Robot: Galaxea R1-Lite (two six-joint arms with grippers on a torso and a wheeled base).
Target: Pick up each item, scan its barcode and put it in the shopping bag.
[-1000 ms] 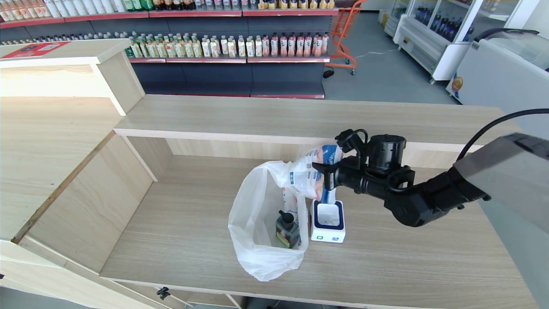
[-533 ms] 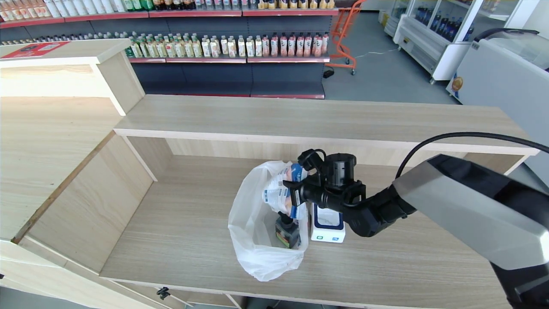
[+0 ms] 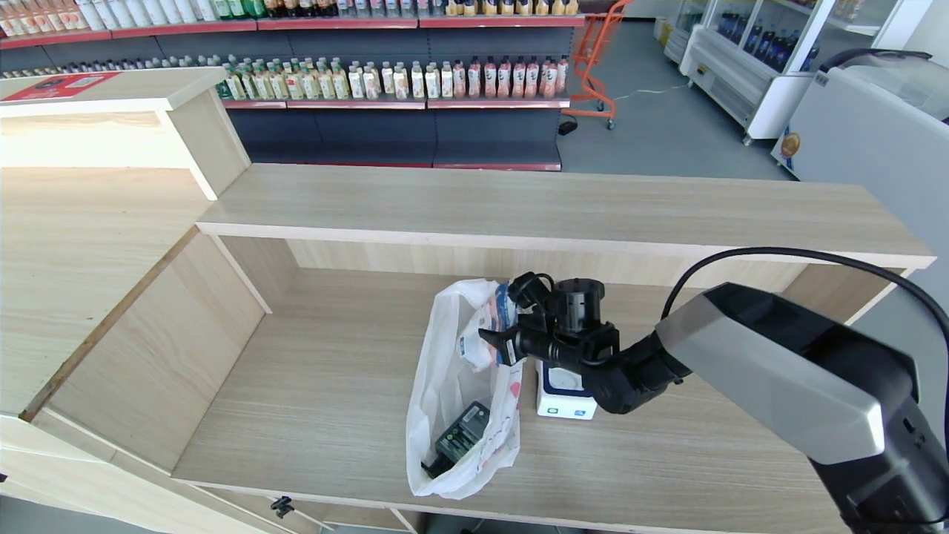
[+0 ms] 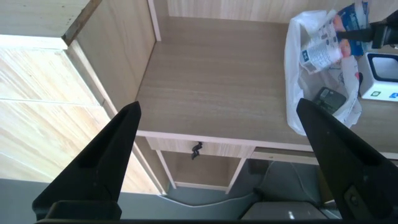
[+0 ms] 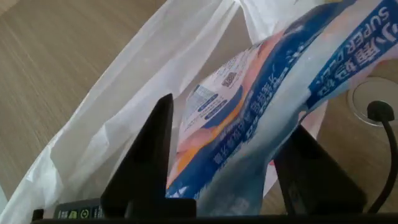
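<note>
Checkout counter [image 3: 311, 386] with a white plastic shopping bag [image 3: 445, 400] standing open just beside a white, blue-framed scanner [image 3: 565, 393]. In the head view the right gripper [image 3: 498, 343] is opening to release a blue, white and orange snack packet [image 3: 480, 332] in the bag's mouth; a dark item [image 3: 461, 443] lies tilted at the bottom of the bag. The right wrist view adds the detail of the release: the packet [image 5: 261, 118] sits between the two black fingers [image 5: 149, 155], with the bag's rim [image 5: 124, 112] around it. The left wrist view shows the left gripper [image 4: 217, 107] spread wide and empty, high above the counter's front edge and well apart from the bag [image 4: 298, 81], packet [image 4: 320, 46] and scanner [image 4: 380, 78].
</note>
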